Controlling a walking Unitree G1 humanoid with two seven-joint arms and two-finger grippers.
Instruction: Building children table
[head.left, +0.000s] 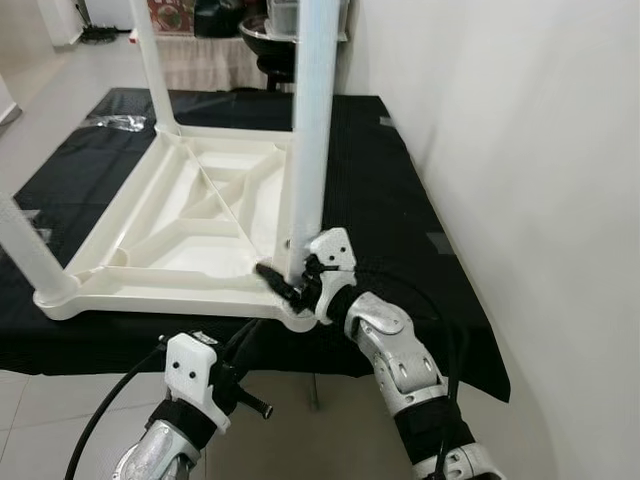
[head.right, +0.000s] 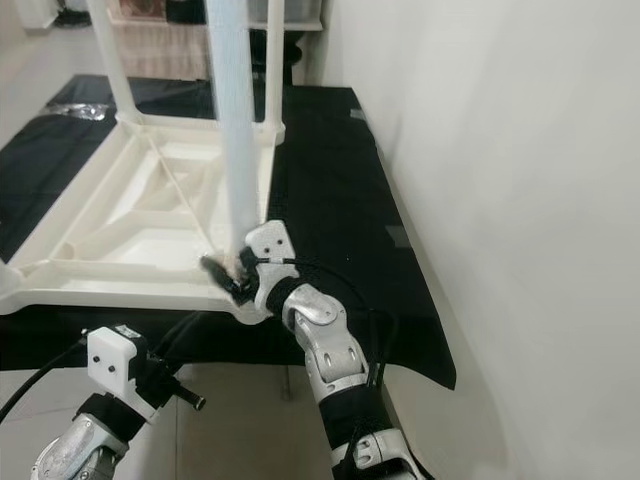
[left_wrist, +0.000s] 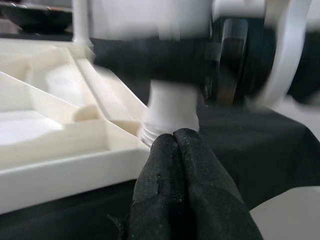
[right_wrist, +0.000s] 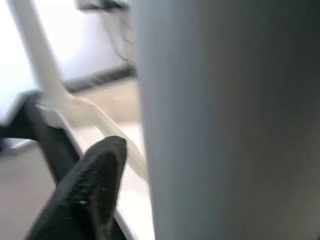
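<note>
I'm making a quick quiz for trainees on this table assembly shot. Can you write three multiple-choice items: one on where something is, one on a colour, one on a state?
1. Where does the right pincer work?
A. at the base of the nearest table leg
B. on the floor
C. at the far corner

2. What colour is the cloth under the upturned tabletop?
A. red
B. black
C. yellow

3. How are the left pincer's fingers?
A. spread wide
B. holding a leg
C. pressed together, holding nothing

Answers: 1 A, its fingers sit against that leg where it meets the corner socket. 2 B, black cloth shows all round the white tabletop. 3 C, the left wrist view shows both fingers touching.
</note>
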